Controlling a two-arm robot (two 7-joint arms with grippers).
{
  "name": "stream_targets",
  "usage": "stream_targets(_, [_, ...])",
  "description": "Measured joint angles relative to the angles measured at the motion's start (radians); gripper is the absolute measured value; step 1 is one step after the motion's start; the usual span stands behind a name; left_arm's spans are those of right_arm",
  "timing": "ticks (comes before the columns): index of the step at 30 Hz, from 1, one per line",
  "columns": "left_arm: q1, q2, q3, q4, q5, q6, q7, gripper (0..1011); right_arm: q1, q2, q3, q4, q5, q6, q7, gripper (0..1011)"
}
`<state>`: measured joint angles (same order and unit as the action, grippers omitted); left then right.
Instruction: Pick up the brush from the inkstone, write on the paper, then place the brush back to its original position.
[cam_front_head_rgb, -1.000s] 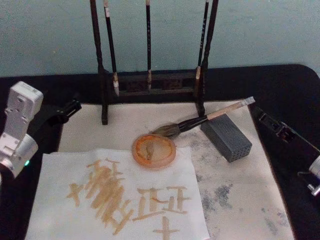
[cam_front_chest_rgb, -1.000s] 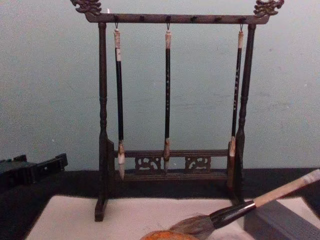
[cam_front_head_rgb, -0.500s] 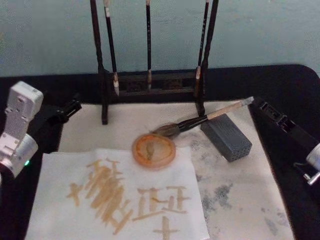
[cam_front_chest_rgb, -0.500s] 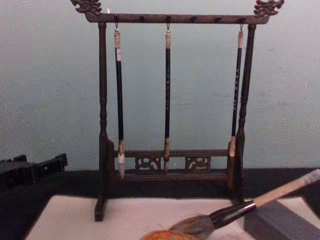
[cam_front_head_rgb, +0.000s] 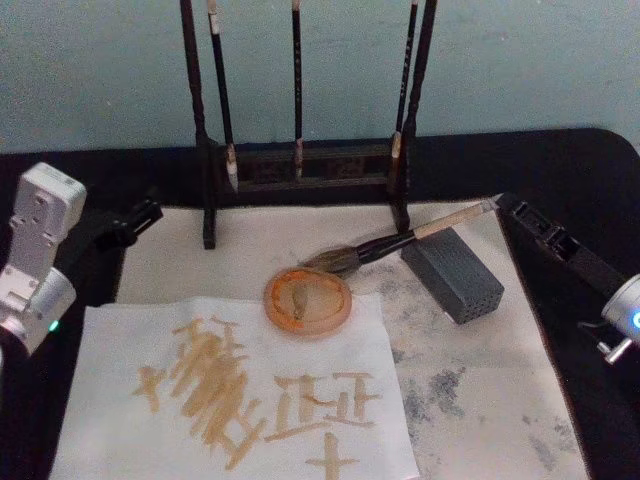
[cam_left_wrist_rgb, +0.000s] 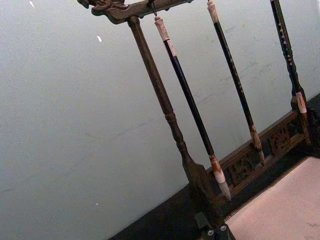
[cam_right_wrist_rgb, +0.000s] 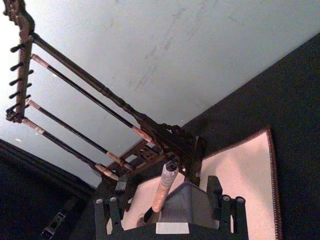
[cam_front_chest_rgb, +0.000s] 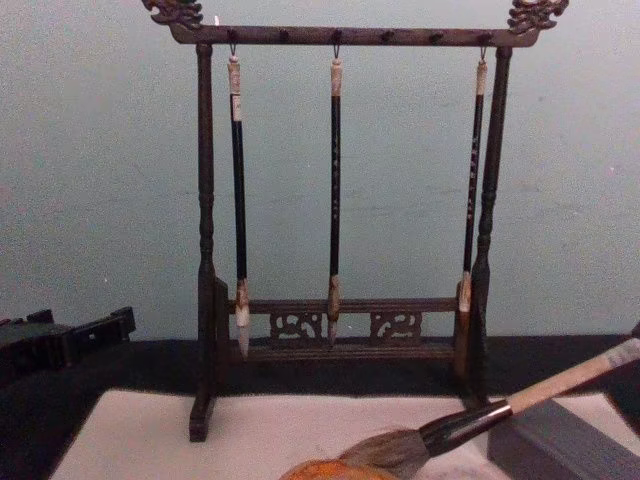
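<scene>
My right gripper (cam_right_wrist_rgb: 165, 201) is spread wide, just beside the brush (cam_front_head_rgb: 410, 237) handle's end, at upper right. The brush slants with its bristles lower-left by the orange dish (cam_front_head_rgb: 308, 302) and its handle propped on the grey block (cam_front_head_rgb: 455, 275). The rack post (cam_front_head_rgb: 403, 170) crowds behind it. My left gripper (cam_front_head_rgb: 125, 222) sits at the left edge.

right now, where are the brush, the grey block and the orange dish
brush (cam_front_head_rgb: 390, 242), head view, black ferrule
grey block (cam_front_head_rgb: 455, 272), head view, top face
orange dish (cam_front_head_rgb: 276, 302), head view, left rim

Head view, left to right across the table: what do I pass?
left pincer → orange dish → grey block → right pincer
</scene>
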<state>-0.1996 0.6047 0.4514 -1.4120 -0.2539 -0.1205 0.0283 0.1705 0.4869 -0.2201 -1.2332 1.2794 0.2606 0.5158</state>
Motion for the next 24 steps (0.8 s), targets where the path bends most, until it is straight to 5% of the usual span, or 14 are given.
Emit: stream_targets(24, [0.000,0.000,0.000,0.000,0.000,0.000,0.000,1002,0.065,-0.006,-0.068,0.083,0.068,0.018,0.033,1006])
